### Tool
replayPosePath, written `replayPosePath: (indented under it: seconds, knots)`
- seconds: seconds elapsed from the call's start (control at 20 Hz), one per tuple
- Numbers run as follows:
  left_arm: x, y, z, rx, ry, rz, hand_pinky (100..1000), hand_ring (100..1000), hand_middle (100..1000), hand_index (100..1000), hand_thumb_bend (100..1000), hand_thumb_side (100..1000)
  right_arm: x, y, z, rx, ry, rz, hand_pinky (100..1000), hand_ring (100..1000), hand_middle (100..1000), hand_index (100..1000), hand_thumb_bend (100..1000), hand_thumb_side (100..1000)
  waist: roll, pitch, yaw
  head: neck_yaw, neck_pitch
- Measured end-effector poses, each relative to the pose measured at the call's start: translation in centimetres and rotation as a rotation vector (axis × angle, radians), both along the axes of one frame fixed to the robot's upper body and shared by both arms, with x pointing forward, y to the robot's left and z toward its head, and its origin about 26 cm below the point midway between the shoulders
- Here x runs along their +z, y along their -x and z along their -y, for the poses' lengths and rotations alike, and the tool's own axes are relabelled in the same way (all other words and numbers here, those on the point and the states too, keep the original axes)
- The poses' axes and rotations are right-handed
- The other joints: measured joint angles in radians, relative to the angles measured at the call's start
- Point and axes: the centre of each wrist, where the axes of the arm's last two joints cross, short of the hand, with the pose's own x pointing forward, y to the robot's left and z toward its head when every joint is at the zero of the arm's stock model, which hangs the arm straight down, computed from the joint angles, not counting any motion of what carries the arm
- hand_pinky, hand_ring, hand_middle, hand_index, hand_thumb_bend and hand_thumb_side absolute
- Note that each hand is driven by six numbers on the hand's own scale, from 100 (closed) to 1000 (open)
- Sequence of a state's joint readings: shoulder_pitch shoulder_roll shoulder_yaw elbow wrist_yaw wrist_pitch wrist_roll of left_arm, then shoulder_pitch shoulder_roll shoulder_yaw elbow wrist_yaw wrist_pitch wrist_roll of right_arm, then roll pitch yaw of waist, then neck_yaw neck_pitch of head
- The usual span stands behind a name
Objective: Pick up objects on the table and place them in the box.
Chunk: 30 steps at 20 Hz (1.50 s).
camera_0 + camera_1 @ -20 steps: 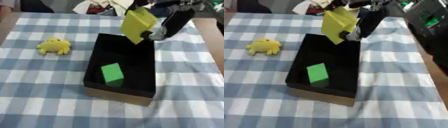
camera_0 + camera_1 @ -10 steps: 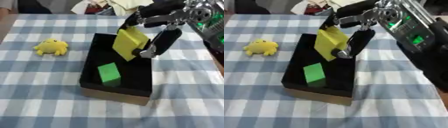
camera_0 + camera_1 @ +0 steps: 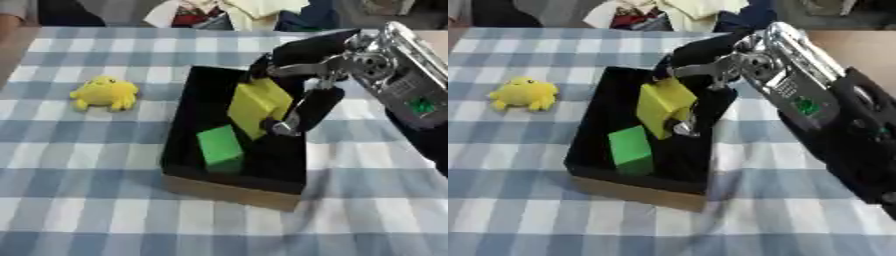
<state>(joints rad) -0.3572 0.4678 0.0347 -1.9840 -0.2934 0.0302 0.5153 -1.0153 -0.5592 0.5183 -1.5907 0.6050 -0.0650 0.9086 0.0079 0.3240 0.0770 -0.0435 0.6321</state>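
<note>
A black-lined cardboard box stands in the middle of the checked table. A green block lies inside it near the front left. My right hand reaches down into the box from the right, its fingers and thumb curled round a yellow block held tilted just above the box floor. A yellow plush toy lies on the cloth to the left of the box. My left hand shows in neither view.
The blue and white checked cloth covers the table. Clothes and bags are heaped along the far edge. My right forearm fills the right side of the right eye view.
My right hand has come down and toward me with the yellow block, from above the box's far rim into the box. The camera has shifted too.
</note>
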Motion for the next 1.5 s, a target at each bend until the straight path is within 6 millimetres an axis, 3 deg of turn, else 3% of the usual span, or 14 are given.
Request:
replayPosePath:
  seconds: [0.1,0.15,0.25,0.4,0.75,1.0,1.15,1.25,1.4,1.5]
  knots:
    - [0.2,0.0,0.0,0.025,-0.019,0.000,579,708,683,830,100,825,-0.3,-0.1,-0.2,0.001,0.004,-0.003,922,906,813,834,100,452,0.001,0.000,0.002,-0.001,0.000]
    - [0.2,0.0,0.0,0.035,-0.028,-0.002,611,740,713,856,102,943,-0.4,-0.2,-0.2,0.002,0.007,-0.003,931,918,829,847,100,471,0.001,0.000,0.002,-0.002,0.000]
    - [0.6,-0.1,0.4,0.041,-0.049,-0.001,640,760,724,861,131,975,-0.6,-0.3,-0.2,0.000,0.021,-0.001,935,922,833,850,100,483,0.008,-0.001,0.014,-0.004,0.002]
    - [1.3,-0.7,0.9,0.049,-0.138,-0.023,699,796,749,886,206,999,-1.1,-0.5,-0.3,-0.003,0.056,0.010,942,926,840,858,100,523,0.025,-0.009,0.021,-0.013,0.010]
    - [0.9,-3.1,1.0,0.129,-0.401,-0.189,814,860,803,914,357,997,-1.2,-0.8,-0.8,0.004,0.107,0.048,951,936,859,871,100,582,0.023,-0.013,0.002,-0.009,0.017]
    - [-0.2,-4.7,-0.1,0.201,-0.607,-0.312,859,888,826,930,492,958,-0.7,-0.8,-1.1,0.017,0.124,0.084,967,960,893,924,100,804,0.016,-0.017,-0.012,0.006,0.018]
    - [-1.0,-5.4,-1.3,0.236,-0.748,-0.380,866,892,828,930,526,957,0.1,-0.6,-1.3,0.027,0.132,0.114,974,966,901,932,100,906,0.009,-0.017,-0.021,0.017,0.019]
    - [-1.4,-5.9,-2.1,0.256,-0.826,-0.415,874,897,832,934,558,962,0.7,-0.4,-1.4,0.033,0.132,0.139,978,971,906,938,226,1000,0.005,-0.018,-0.023,0.022,0.019]
    - [-2.2,-6.7,-3.1,0.267,-0.914,-0.471,895,909,841,947,627,961,1.6,0.0,-1.5,0.041,0.127,0.176,984,977,913,945,388,1000,0.001,-0.023,-0.030,0.026,0.021]
    - [-2.8,-7.3,-3.6,0.272,-0.967,-0.507,899,911,841,949,655,949,2.2,0.4,-1.5,0.046,0.117,0.196,986,979,915,948,442,1000,-0.002,-0.023,-0.031,0.028,0.023]
